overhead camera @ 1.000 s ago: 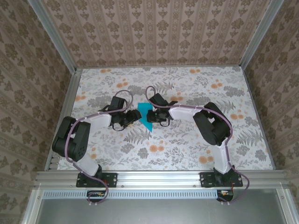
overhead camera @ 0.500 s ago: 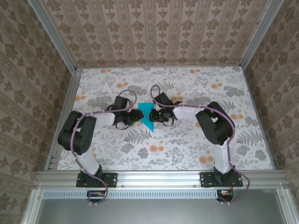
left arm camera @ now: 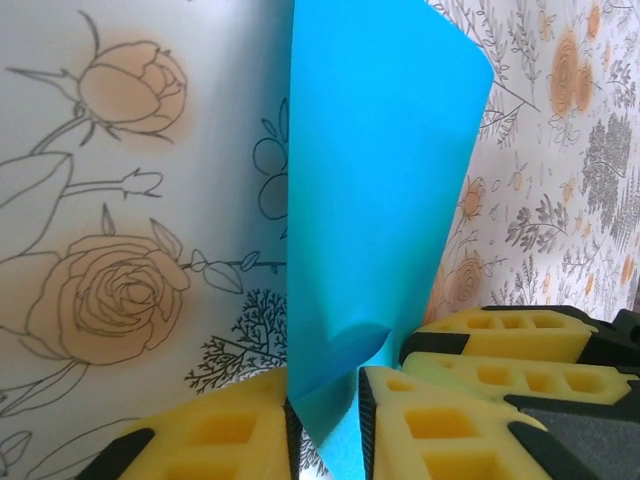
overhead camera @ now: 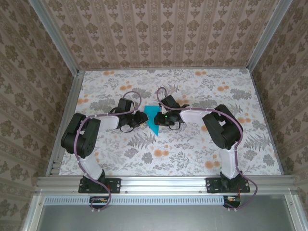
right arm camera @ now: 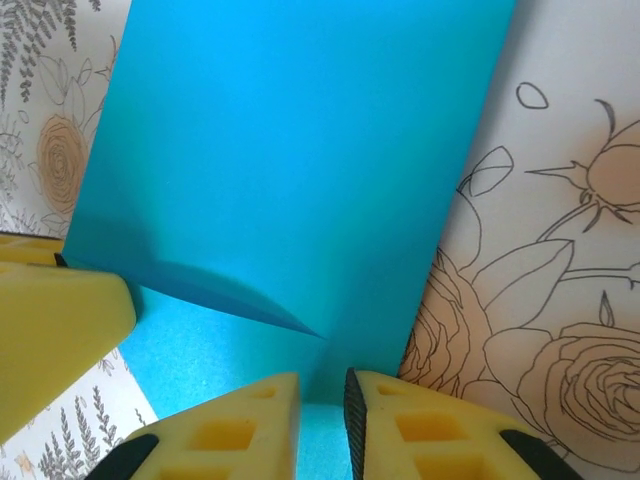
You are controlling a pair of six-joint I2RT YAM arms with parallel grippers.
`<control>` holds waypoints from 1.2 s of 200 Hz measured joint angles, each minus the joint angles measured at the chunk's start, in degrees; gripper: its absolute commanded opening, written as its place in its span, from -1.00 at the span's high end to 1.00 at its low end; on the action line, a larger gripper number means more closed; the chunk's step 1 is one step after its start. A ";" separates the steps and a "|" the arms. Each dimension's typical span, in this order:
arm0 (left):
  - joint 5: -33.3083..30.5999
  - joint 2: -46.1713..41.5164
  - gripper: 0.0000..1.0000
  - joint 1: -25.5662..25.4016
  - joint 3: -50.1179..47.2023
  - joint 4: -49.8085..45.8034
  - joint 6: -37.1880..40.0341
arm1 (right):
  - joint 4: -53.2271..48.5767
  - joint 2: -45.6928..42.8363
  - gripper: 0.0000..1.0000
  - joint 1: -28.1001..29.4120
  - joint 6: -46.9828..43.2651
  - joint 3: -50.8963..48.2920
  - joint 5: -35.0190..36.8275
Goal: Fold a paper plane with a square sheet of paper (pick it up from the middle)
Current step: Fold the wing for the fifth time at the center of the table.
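Note:
The square sheet of paper (overhead camera: 153, 121) is teal-blue and stands bent up off the table between the two grippers. My left gripper (overhead camera: 143, 118) meets it from the left and my right gripper (overhead camera: 158, 118) from the right. In the left wrist view the sheet (left arm camera: 380, 180) rises as a folded flap, and its lower edge runs down between the yellow pads of my left gripper (left arm camera: 325, 382), which is closing on it. In the right wrist view the sheet (right arm camera: 290, 150) spreads wide, with a crease shadow. Its near edge lies between the parted fingers of my right gripper (right arm camera: 322, 385).
The floral tablecloth (overhead camera: 192, 154) covers the whole table. Patterned walls and metal rails (overhead camera: 67, 120) close it in on three sides. Both arms reach in toward the middle, and their fingers sit close together around the sheet. A yellow finger (right arm camera: 50, 320) of the left gripper shows at the right wrist view's left edge.
My left arm has moved in toward the middle and its jaws are closing onto the sheet. The right gripper has hardly moved.

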 measured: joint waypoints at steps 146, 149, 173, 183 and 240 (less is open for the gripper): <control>-3.87 -0.98 0.93 -5.01 4.11 -5.62 -0.07 | 8.31 -15.04 -0.08 -0.98 -15.69 -12.66 4.96; -4.04 -1.18 0.94 -5.22 4.35 -6.03 -0.09 | 8.94 -15.67 -0.08 -0.90 -16.22 -13.40 5.42; -5.81 -2.89 0.93 -6.58 6.49 -9.07 -0.68 | 13.14 -19.28 -0.09 0.76 -20.37 -18.56 10.12; -6.43 -3.61 0.93 -6.80 7.08 -9.73 -0.94 | 14.82 -20.31 -0.09 2.01 -21.88 -20.50 11.82; -8.41 -4.09 0.93 -7.28 8.13 -13.09 -2.86 | 23.45 -21.09 -0.17 9.73 -28.02 -25.64 20.52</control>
